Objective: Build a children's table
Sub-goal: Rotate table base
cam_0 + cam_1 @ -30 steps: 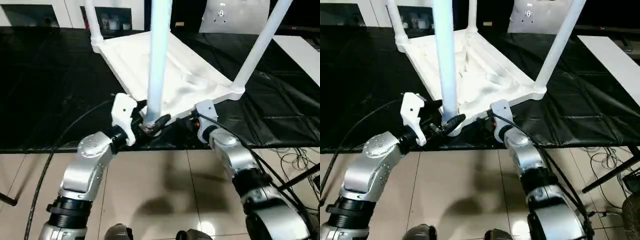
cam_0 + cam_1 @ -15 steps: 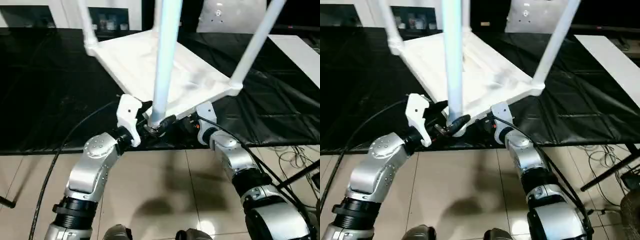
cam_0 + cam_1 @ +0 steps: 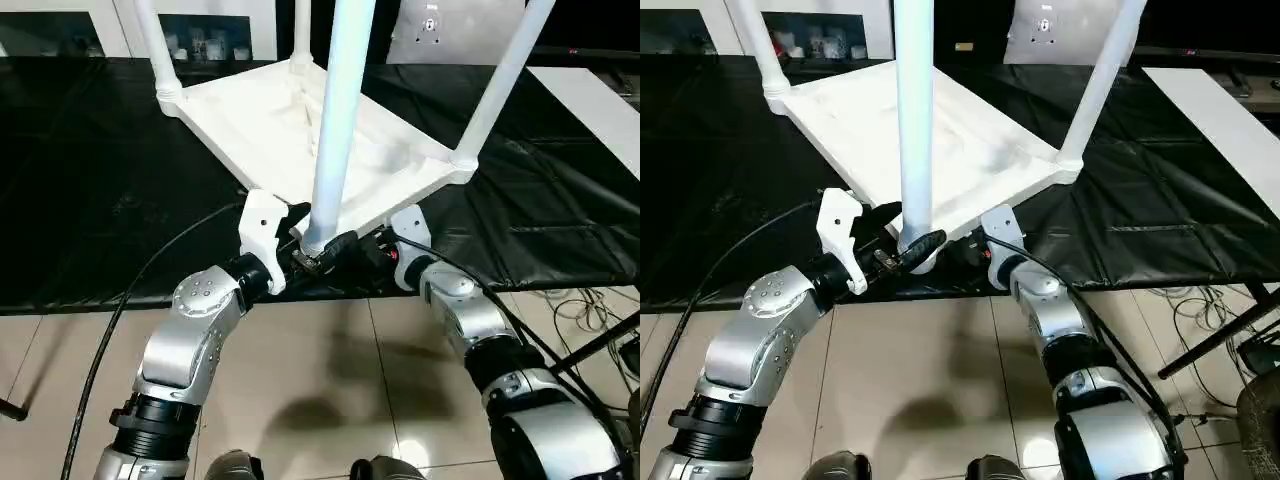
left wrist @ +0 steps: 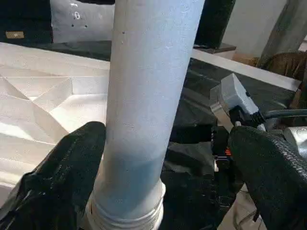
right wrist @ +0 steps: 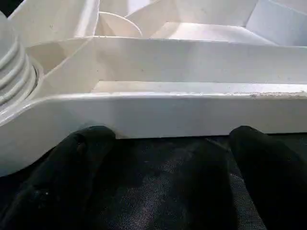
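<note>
1. We saw the children's table (image 3: 300,130) lying upside down on a black mat (image 3: 90,180), its ribbed underside facing up and its white legs rising out of the corner sockets.
2. The nearest leg (image 3: 338,110) stood almost upright at the corner closest to the robot, its long axis running up and leaning slightly away from the robot.
3. The left arm (image 3: 185,340) reached forward from below that corner, bent at the elbow, with its wrist beside the leg's base.
4. The left gripper (image 4: 158,191) had its two black fingers (image 4: 72,167) spread wide apart, one on each side of the leg's base. In the left wrist view, one finger lay close against the leg, and the other stood clear of it.
5. The right arm (image 3: 470,320) reached forward on the other side of the same corner.
6. The right gripper (image 5: 168,163) pointed at the tabletop's near edge (image 5: 192,112), its fingers wide apart and low against the mat, just under that edge, clamping nothing.
</note>
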